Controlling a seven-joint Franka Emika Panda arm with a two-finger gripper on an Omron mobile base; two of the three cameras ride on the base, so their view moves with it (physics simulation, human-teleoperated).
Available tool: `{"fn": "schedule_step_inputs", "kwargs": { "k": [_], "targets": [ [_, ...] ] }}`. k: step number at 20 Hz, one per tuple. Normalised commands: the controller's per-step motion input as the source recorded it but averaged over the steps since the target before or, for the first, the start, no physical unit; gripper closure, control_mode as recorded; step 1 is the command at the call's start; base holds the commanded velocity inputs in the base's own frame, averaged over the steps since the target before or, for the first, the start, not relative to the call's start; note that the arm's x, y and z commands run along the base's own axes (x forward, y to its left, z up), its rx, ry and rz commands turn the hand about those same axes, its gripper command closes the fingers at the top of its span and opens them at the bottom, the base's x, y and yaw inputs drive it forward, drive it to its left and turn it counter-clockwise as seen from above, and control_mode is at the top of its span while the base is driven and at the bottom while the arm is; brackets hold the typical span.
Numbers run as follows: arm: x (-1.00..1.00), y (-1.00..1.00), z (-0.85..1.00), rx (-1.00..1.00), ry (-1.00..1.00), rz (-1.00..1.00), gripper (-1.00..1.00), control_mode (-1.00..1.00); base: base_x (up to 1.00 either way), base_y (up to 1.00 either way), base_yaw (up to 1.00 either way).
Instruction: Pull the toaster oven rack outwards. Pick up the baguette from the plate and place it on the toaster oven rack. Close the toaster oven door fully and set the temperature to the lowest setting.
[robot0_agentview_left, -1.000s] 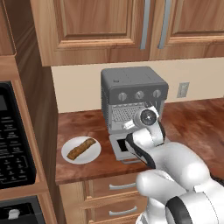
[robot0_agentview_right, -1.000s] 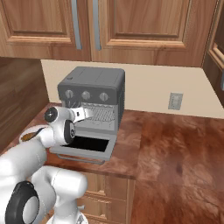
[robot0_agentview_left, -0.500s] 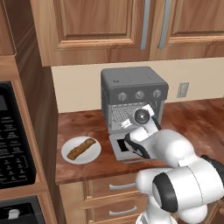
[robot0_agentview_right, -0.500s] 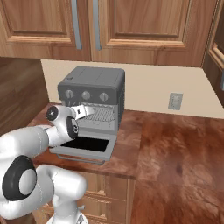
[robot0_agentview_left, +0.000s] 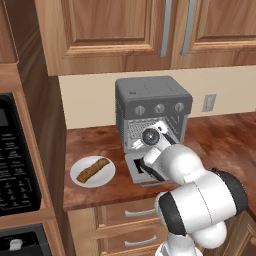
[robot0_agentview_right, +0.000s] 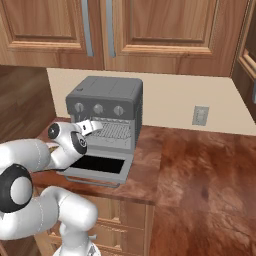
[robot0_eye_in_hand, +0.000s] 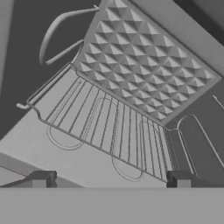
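Note:
The dark-grey toaster oven (robot0_agentview_left: 152, 102) stands at the back of the counter, with its toaster oven door (robot0_agentview_left: 136, 169) folded down flat in front. My gripper (robot0_agentview_left: 164, 127) is at the mouth of the cavity, open, nothing between its fingers. In the hand view the wire toaster oven rack (robot0_eye_in_hand: 109, 127) lies just beyond my gripper (robot0_eye_in_hand: 111, 179), inside the cavity. The right base view has my gripper (robot0_agentview_right: 99, 125) at the left front of the rack (robot0_agentview_right: 114, 131), above the door (robot0_agentview_right: 97, 166). Left of the oven, the golden-brown baguette (robot0_agentview_left: 93, 169) rests on the white plate (robot0_agentview_left: 80, 179).
A black microwave (robot0_agentview_left: 17, 165) with a keypad stands at the far left. Wooden cabinets (robot0_agentview_left: 115, 30) hang above the oven. A wall outlet (robot0_agentview_right: 200, 115) is right of the oven, and brown counter (robot0_agentview_right: 200, 165) stretches out to the right.
My hand has shifted slightly left at the oven's mouth and the arm behind it has swung round. Oven, door, plate and baguette have stayed put. The gripper has stayed open.

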Motion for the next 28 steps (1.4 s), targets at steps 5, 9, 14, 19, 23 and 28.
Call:
{"fn": "schedule_step_inputs", "kwargs": {
  "k": [5,9,14,19,23,28],
  "targets": [
    [0.16,0.05,-0.11,0.00,0.00,0.00,-1.00,-1.00,0.00,0.00,0.00],
    [0.15,0.00,-0.20,0.00,0.00,0.01,-1.00,-1.00,0.00,0.00,0.00],
    [0.24,0.00,-0.15,0.00,0.00,0.00,-1.00,-1.00,0.00,0.00,0.00],
    [0.13,-0.02,-0.25,0.05,0.00,0.01,-1.00,-1.00,0.00,0.00,0.00],
    [0.02,-0.01,-0.30,0.04,0.00,0.04,-1.00,-1.00,0.00,0.00,0.00],
    [0.24,-0.05,-0.09,0.04,0.00,0.02,-1.00,-1.00,0.00,0.00,0.00]
  ]
}}
